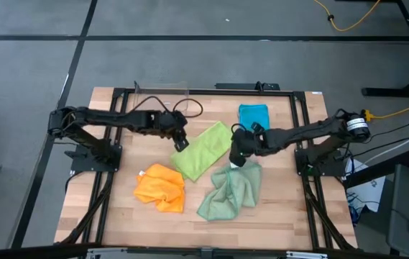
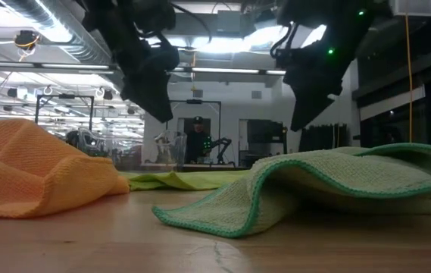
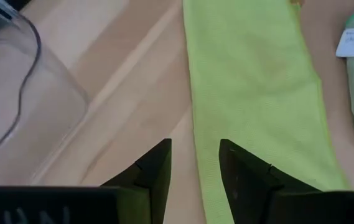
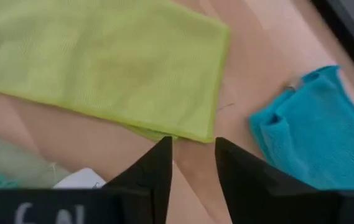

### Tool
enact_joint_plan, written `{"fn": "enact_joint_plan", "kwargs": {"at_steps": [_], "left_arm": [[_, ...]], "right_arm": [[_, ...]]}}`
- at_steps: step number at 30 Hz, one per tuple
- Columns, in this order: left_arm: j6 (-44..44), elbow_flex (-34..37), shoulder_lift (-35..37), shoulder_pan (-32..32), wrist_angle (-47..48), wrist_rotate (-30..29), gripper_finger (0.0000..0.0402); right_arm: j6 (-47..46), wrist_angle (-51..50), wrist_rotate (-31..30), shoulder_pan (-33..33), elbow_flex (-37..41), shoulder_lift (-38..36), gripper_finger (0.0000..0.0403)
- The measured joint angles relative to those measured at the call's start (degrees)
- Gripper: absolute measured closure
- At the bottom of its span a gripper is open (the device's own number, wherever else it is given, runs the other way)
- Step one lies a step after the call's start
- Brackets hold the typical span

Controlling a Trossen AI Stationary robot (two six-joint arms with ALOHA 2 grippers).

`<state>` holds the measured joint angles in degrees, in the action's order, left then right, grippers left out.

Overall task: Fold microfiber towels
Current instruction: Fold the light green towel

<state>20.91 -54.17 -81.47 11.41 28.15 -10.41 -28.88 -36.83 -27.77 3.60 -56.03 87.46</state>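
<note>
We see the lime green towel (image 1: 203,150) lying folded in a long flat strip in the middle of the desk (image 1: 118,208). The left tool (image 1: 181,141) hangs over one long edge of it, its fingers a little apart and holding nothing. The right tool (image 1: 237,154) hangs by the other side, also a little apart and empty. The teal blue towel (image 1: 254,115) lies near the far edge. The orange towel (image 1: 161,187) and the pale sage green towel (image 1: 231,191) lie crumpled nearer the front edge.
</note>
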Motion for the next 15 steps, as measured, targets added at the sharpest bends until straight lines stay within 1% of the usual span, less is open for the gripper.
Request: {"fn": "enact_joint_plan", "kwargs": {"at_steps": [3,7,9,11,15], "left_arm": [[0.0,0.0,0.0,0.9,1.8,2.3,0.0275],[-0.1,0.0,0.0,0.4,2.2,2.4,0.0275],[-0.1,0.0,0.0,0.4,2.2,2.5,0.0275],[-0.8,0.0,0.0,0.4,2.2,2.4,0.0275],[-2.0,0.0,0.0,0.4,2.2,2.3,0.0275]], "right_arm": [[3.7,0.8,3.3,-2.6,0.0,0.4,0.0254],[5.7,0.7,7.3,-5.7,0.0,1.5,0.0222],[8.5,0.7,10.0,-6.8,0.1,2.5,0.0211],[12.7,0.6,11.0,-7.4,0.5,3.6,0.0205],[25.5,0.6,11.0,-8.0,1.8,5.2,0.0205]]}}
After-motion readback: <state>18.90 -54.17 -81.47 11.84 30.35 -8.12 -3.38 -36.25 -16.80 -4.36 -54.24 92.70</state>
